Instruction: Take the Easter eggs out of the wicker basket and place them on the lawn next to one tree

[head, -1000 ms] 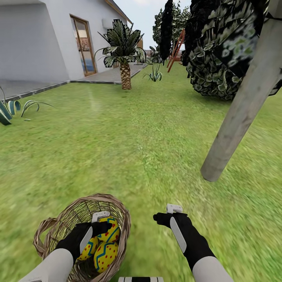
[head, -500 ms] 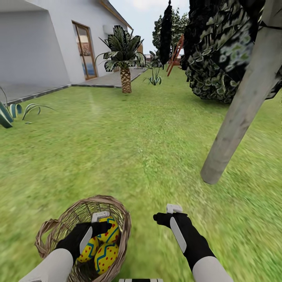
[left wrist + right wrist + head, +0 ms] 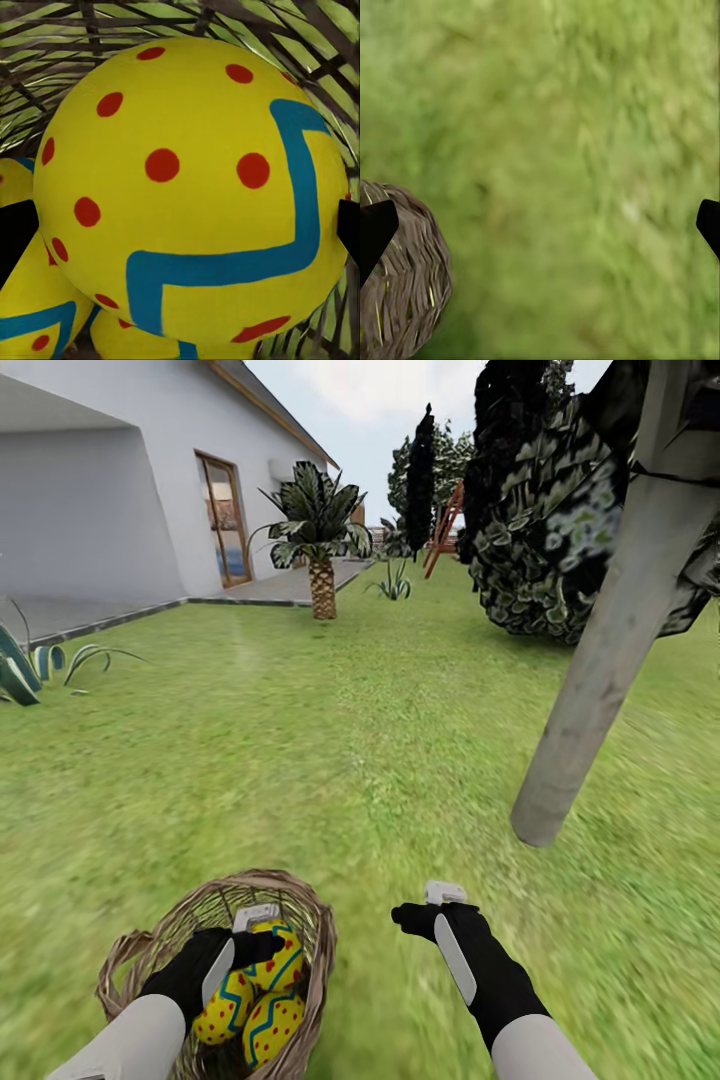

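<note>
At the lower left of the head view, the left gripper (image 3: pixel 255 932) reaches into the wicker basket (image 3: pixel 305 920), its fingers spread either side of the top Easter egg (image 3: pixel 272 958); whether they press it cannot be told. The left wrist view shows that egg (image 3: pixel 191 195) large between the dark fingertips (image 3: pixel 15 232), with two more eggs (image 3: pixel 34 315) beneath. The right gripper (image 3: pixel 425 910) hangs open over the lawn (image 3: pixel 350 740), basket edge (image 3: pixel 405 277) beside it. The tree (image 3: pixel 600 670) stands at right. Since a second ago the view has tilted up; the arms match.
</note>
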Available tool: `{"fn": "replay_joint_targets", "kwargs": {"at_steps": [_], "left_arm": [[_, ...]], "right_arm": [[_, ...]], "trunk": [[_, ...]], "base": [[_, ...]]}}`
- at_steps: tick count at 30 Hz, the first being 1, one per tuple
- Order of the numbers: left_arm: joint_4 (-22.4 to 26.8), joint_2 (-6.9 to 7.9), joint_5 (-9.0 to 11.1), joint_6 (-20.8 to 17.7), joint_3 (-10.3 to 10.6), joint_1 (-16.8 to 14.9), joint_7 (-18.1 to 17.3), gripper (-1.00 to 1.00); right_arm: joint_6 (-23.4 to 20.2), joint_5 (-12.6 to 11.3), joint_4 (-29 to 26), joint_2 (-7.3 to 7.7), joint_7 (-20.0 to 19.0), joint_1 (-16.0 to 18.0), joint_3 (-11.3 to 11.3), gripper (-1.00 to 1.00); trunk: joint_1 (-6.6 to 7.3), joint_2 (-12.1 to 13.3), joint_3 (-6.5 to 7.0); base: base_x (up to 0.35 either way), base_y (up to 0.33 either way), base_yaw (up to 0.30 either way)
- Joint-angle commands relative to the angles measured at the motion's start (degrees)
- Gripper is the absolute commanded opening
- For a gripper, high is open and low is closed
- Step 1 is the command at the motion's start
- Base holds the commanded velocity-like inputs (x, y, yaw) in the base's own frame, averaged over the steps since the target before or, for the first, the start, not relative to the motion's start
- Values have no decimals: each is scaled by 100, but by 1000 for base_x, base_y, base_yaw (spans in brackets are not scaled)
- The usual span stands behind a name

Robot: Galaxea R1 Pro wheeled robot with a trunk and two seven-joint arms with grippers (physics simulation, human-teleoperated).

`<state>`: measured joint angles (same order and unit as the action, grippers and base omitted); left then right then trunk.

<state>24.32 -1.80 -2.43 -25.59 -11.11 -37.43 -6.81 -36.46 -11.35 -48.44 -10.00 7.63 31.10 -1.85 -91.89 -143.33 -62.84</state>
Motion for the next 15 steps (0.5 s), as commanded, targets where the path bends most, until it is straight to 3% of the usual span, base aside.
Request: {"fn": "replay_joint_targets", "kwargs": {"at_steps": [1,8,15], "left_arm": [[12,-5,-29,-83,-36,-1,-31,-100],[12,1,-29,-308,-32,-1,-31,-100],[29,14,-41,-991,-32,-29,-2,-100]], "right_arm": [[-19,-61,-8,0,54,2,-8,100],[-19,-61,-8,0,54,2,-8,100],[-19,-61,-8,0,54,2,-9,100]], "trunk": [[3,0,18],[21,9,173],[175,290,298]], "base": [[0,0,0],[0,0,0],[0,0,0]]}}
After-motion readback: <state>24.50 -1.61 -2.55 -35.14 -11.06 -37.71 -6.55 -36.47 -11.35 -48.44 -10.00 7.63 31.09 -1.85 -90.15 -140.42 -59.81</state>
